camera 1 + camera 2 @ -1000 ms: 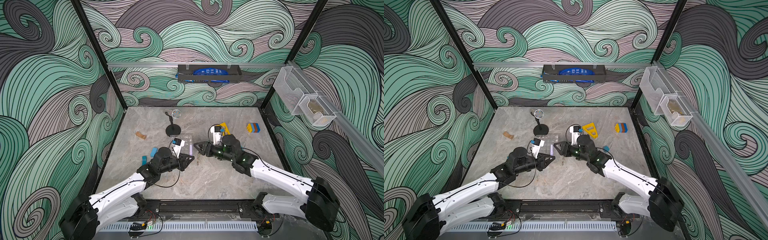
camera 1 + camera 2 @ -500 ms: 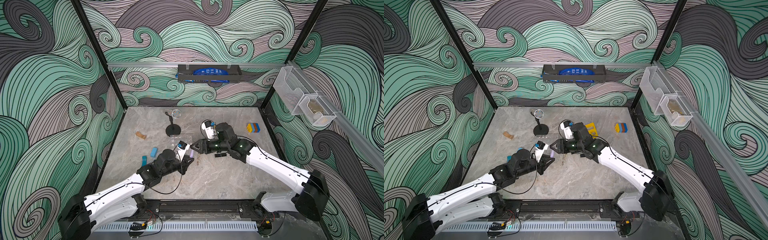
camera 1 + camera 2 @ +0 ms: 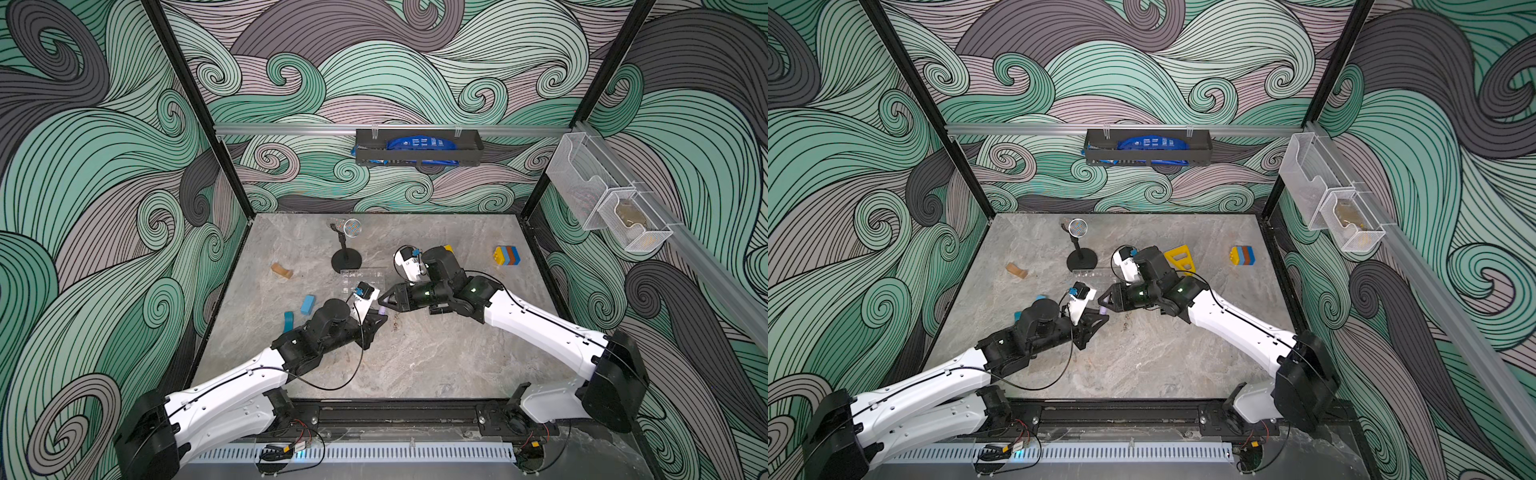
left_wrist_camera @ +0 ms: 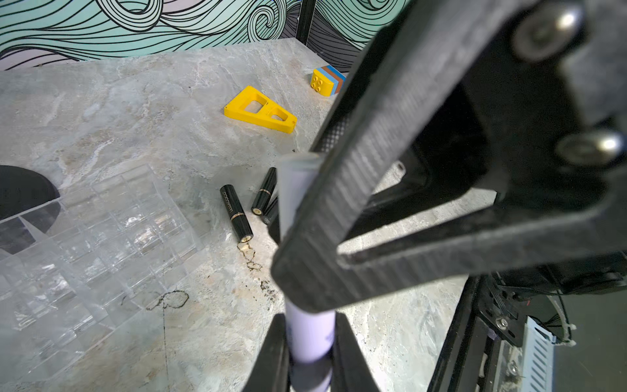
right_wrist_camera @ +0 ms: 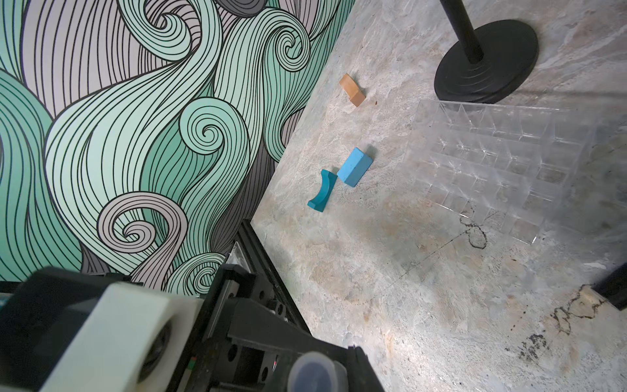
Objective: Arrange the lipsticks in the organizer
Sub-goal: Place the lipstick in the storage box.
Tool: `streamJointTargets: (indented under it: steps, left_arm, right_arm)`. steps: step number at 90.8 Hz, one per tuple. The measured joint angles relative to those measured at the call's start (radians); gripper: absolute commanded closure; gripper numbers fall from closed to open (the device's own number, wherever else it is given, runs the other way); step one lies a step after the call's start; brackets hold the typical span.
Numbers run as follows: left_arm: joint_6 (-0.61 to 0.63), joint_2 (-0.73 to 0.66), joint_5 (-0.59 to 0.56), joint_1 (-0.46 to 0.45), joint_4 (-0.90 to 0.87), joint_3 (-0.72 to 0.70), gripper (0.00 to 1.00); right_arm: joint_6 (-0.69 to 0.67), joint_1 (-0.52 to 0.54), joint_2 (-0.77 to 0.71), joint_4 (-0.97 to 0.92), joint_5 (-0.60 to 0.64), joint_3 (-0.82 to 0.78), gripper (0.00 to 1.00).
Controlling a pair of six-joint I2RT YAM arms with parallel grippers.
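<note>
Lipsticks sit in two places. The lavender tube (image 4: 310, 342), slim, smooth and matt with a translucent cap, is off the table (image 3: 415, 357) above its middle, just in front of the organizer (image 4: 101, 220). The left gripper (image 4: 308, 325) pinches its body with a black finger on each side. The right gripper (image 3: 384, 300) meets the capped end with its jaws drawn narrow. One weave-textured finger (image 4: 339, 210) lies flat across the tube and the other is hidden, so I cannot tell whether it truly grips. At least four glossy black tubes with gold bands lie loose on the table right of the organizer. One (image 4: 236, 212) lies a little apart from the others, some of them half hidden. The organizer is clear acrylic, a stepped grid of square cells. It sits mid-table toward the back edge, just beside the round black base of a stand (image 3: 346, 261). The left arm (image 3: 232, 386) stretches low from the front left corner and the right arm (image 3: 540, 328) from the front right, its wrist bent so the grippers meet tip to tip. A yellow triangular frame (image 4: 259, 108) and a studded stacked block (image 4: 327, 79) lie toward the back right. A blue block (image 5: 354, 166), teal arch (image 5: 322, 190) and tan block (image 5: 353, 90) lie near the left edge.
</note>
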Motion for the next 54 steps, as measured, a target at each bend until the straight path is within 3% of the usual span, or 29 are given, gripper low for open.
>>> streamJointTargets:
  steps: [4, 12, 27, 40, 54]
  left_arm:
    - [0.0, 0.0, -0.003, 0.0, -0.005, 0.002, 0.94]
    - [-0.003, 0.0, -0.009, 0.0, -0.019, 0.005, 0.67]
    - [-0.03, -0.035, -0.098, 0.0, -0.107, 0.046, 0.28]
    - [-0.079, -0.09, -0.277, 0.049, -0.313, 0.173, 0.25]
    - [-0.105, -0.081, -0.364, 0.263, -0.509, 0.323, 0.29]
  right_arm:
    - [0.0, -0.002, 0.003, 0.005, 0.003, -0.003, 0.78]
    - [0.008, -0.013, 0.005, 0.018, -0.001, -0.016, 0.8]
    - [0.058, -0.067, 0.006, 0.093, -0.006, -0.033, 0.82]
    - [0.113, -0.119, 0.005, 0.243, 0.104, -0.081, 0.83]
    - [0.131, -0.028, 0.025, 0.43, 0.37, -0.16, 0.84]
